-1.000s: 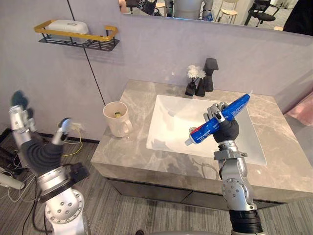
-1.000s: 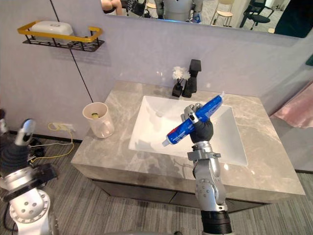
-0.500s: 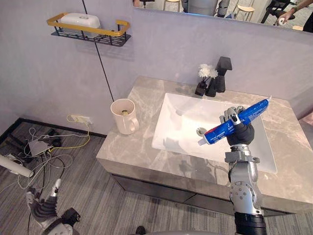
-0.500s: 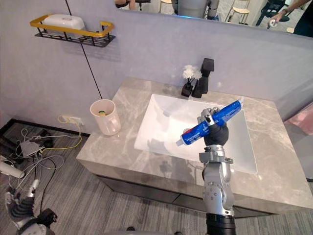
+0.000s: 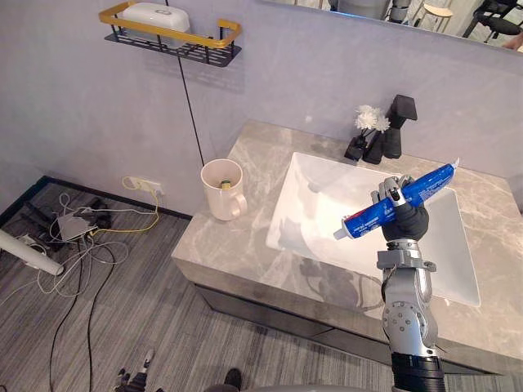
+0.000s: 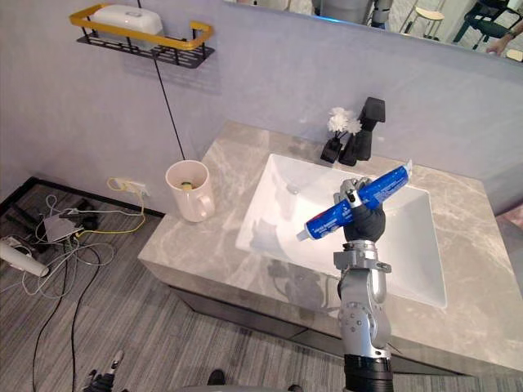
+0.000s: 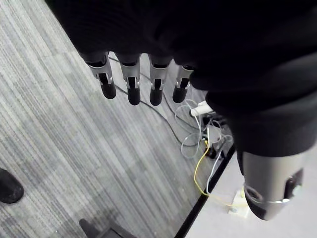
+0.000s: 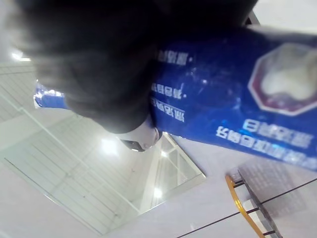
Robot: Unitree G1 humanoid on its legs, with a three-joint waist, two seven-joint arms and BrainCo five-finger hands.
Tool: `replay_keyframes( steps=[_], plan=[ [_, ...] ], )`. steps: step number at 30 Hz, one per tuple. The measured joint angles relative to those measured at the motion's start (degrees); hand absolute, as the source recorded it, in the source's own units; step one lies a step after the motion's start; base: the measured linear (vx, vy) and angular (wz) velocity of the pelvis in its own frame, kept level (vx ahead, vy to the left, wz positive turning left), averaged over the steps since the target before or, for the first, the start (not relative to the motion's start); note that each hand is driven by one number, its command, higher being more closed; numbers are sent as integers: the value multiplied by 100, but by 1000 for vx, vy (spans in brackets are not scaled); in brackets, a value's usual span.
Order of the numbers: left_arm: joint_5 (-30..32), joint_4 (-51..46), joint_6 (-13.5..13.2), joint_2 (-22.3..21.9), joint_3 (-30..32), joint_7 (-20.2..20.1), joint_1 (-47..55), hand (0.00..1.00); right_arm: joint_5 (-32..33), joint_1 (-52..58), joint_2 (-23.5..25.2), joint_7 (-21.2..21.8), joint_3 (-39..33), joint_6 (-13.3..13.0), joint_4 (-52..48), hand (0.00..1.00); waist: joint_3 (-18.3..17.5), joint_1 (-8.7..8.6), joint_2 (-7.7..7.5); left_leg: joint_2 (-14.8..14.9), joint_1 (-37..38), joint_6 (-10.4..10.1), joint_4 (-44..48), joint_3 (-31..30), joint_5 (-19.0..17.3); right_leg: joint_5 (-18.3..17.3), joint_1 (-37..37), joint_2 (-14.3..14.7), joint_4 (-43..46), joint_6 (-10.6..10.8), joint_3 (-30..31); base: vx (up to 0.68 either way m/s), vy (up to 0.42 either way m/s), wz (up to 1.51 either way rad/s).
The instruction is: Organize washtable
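Note:
My right hand [image 5: 401, 223] is raised over the white sink [image 5: 310, 204] and is shut on a blue toothpaste tube [image 5: 365, 219]. The tube lies slanted, its cap end low towards my left and its crimped end high towards my right. Close up in the right wrist view, the blue tube [image 8: 233, 109] crosses my dark-covered hand [image 8: 99, 59]. A cream mug [image 5: 224, 189] with something yellow-green inside stands on the marble counter [image 5: 245, 245], left of the sink. My left hand [image 7: 131, 82] hangs low over the grey floor, fingers straight and holding nothing.
A black faucet [image 5: 397, 124] and a small dark vase of white flowers [image 5: 364, 131] stand behind the sink. A yellow-railed black wall shelf [image 5: 172, 37] carries a white soap dish. Cables and a power strip [image 5: 78, 229] lie on the floor at left.
My left arm has dropped from raised at the left to down near the floor. The camera view has shifted. The right hand keeps the tube held over the sink.

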Motion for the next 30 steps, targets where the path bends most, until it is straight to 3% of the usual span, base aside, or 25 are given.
replay_keyframes(
  steps=[12,19,26,30],
  plan=[
    [628,185,-11,77,-688,-105,-48,0,-1110,-2028,-604,-491,210,-291,247,100,84,208,-88,-48,-153,26,123,-154,-16,1,-6,-34,5,0,-158,17,1,8],
    [732,364,-20,333,-1031,-109,-95,0,-1492,-3322,-1069,-798,571,-322,1110,100,259,495,-106,-58,-264,25,232,-247,-18,1,-14,-27,3,0,-207,-16,-10,7],
    [855,445,-24,559,-1364,-103,-146,0,-1613,-4070,-1053,-1020,888,-322,1650,100,387,771,-176,-70,-446,23,358,-444,-16,1,-21,-6,-1,-1,-423,-18,-13,15],
    [857,447,-23,645,-1480,-102,-169,0,-1612,-4388,-993,-1093,1031,-322,1892,100,417,843,-207,-84,-510,21,390,-518,-14,1,-25,-6,-8,-1,-499,6,-2,12]
  ],
)
